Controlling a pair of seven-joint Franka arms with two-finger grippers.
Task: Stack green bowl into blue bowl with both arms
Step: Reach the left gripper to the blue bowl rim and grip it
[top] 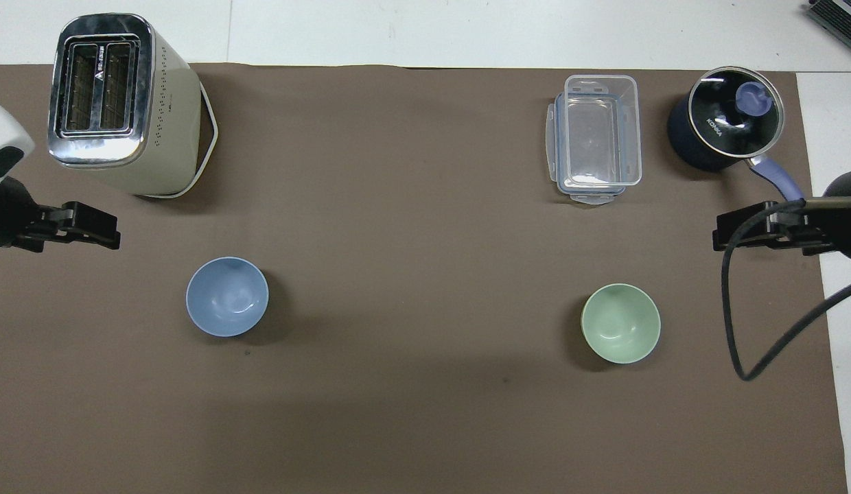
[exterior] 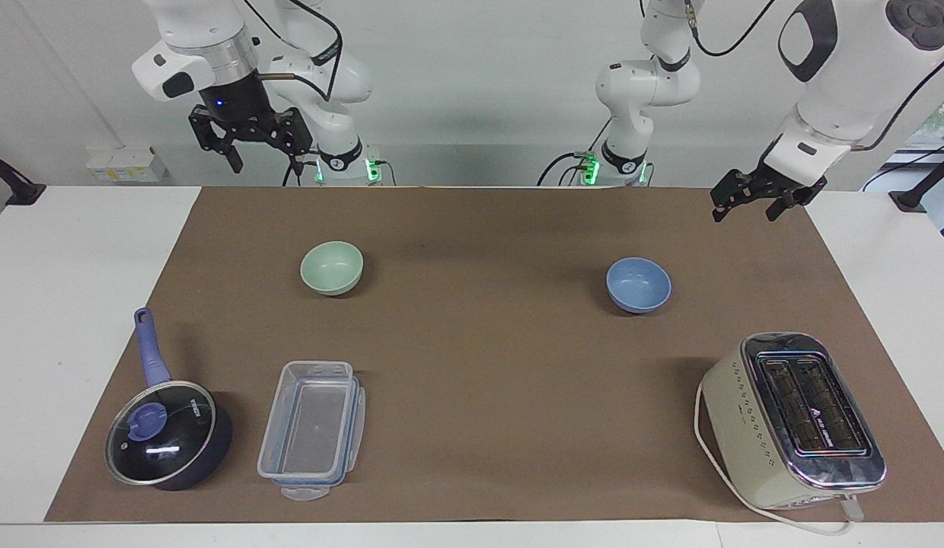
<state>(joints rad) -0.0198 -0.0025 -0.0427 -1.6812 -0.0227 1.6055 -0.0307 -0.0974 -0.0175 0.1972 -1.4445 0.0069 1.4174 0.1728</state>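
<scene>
The pale green bowl [exterior: 332, 268] [top: 620, 323] stands upright on the brown mat toward the right arm's end. The blue bowl [exterior: 638, 285] [top: 226, 296] stands upright toward the left arm's end, well apart from it. Both bowls hold nothing. My right gripper [exterior: 263, 157] [top: 724, 233] hangs open and high in the air, over the mat's edge at its own end of the table. My left gripper [exterior: 743, 212] [top: 104, 234] is open too and raised, over the mat between the toaster and the blue bowl. Neither gripper touches anything.
A cream toaster [exterior: 792, 418] [top: 117, 103] stands farther out than the blue bowl. A clear plastic container [exterior: 312, 426] [top: 597, 137] and a dark lidded pot with a blue handle [exterior: 167, 434] [top: 727, 120] sit farther out than the green bowl. A black cable [top: 762, 343] loops below the right arm.
</scene>
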